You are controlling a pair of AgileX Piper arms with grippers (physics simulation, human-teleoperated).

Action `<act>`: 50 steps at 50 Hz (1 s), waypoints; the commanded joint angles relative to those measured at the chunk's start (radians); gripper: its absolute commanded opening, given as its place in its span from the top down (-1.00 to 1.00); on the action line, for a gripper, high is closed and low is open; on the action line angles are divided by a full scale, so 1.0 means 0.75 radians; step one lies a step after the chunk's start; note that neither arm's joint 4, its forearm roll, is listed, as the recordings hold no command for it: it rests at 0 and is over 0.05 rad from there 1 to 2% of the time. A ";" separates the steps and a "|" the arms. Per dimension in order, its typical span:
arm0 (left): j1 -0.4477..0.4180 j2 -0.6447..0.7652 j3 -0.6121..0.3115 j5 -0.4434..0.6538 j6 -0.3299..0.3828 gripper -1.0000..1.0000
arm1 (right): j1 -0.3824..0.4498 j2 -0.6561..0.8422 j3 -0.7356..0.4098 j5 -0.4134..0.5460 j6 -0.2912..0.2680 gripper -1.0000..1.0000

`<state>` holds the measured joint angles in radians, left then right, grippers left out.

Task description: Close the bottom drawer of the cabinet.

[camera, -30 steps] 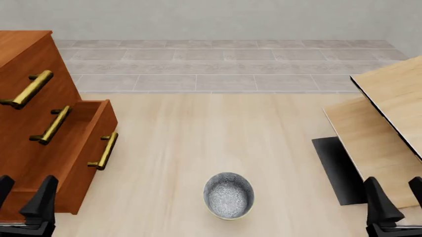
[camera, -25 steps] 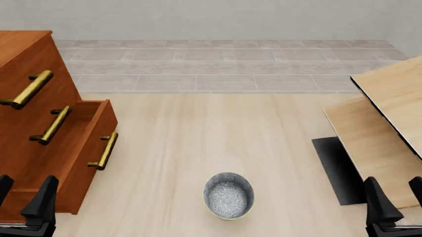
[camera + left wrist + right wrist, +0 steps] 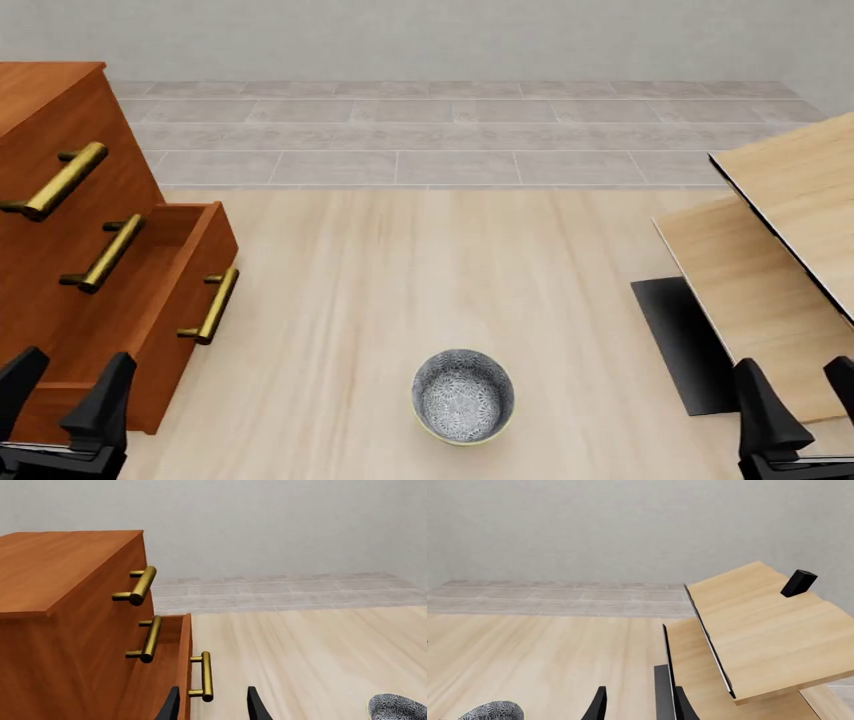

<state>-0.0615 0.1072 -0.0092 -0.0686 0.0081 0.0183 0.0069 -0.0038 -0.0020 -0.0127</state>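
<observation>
The reddish-brown cabinet (image 3: 60, 130) stands at the left with three brass-handled drawers. Its bottom drawer (image 3: 163, 355) is pulled out, and its brass handle (image 3: 211, 305) faces the floor's middle. My left gripper (image 3: 63, 395) is open just in front of the drawer's lower front, not touching it. In the left wrist view the cabinet (image 3: 67, 565) fills one side, and the open left gripper (image 3: 212, 707) sits close to the bottom drawer's handle (image 3: 206, 675). My right gripper (image 3: 797, 400) is open at the far right, holding nothing, as the right wrist view also shows of the right gripper (image 3: 639, 706).
A grey patterned bowl (image 3: 463, 395) sits on the light wood floor between the arms. Pale slanted wooden furniture (image 3: 781, 250) with a dark base (image 3: 681, 340) stands at the right, close to my right gripper. A small black block (image 3: 798, 582) rests on it.
My left gripper has shifted slightly forward and to the right, toward the bottom drawer's front. The drawer, the bowl and the right gripper have not moved.
</observation>
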 commanded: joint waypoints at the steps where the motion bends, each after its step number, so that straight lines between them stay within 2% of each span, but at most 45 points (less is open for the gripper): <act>1: -0.073 0.230 0.009 -0.148 -0.006 -1.00 | 0.014 0.005 0.000 -0.002 0.000 -1.00; 8: -0.132 0.337 0.011 -0.231 0.027 -1.00 | 0.021 0.009 0.002 -0.007 0.002 -1.00; 16: -0.195 0.478 0.011 -0.343 0.021 -1.00 | 0.026 0.008 0.001 -0.006 0.000 -1.00; 22: -0.267 0.610 0.012 -0.425 -0.041 -1.00 | 0.028 0.010 0.001 -0.007 -0.002 -1.00; 28: -0.320 0.691 0.012 -0.477 -0.047 -1.00 | 0.033 0.013 0.001 -0.009 -0.006 -1.00; 30: -0.345 0.740 0.012 -0.519 -0.041 -1.00 | 0.034 0.014 0.002 -0.010 -0.008 -1.00; 36: -0.419 0.915 0.010 -0.656 -0.112 -1.00 | 0.033 0.008 0.002 -0.007 -0.013 -1.00; 41: -0.449 1.045 0.011 -0.771 -0.116 -1.00 | 0.034 0.005 0.002 -0.006 -0.014 -1.00; 44: -0.475 1.172 0.010 -0.874 -0.159 -1.00 | 0.038 0.003 0.001 -0.003 -0.018 -1.00; 50: -0.492 1.338 0.004 -1.011 -0.140 -1.00 | 0.037 0.005 0.001 -0.007 -0.021 -1.00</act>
<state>-0.3874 0.9107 -0.0027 -0.6637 -0.0803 0.0445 0.0114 -0.0027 -0.0066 -0.0241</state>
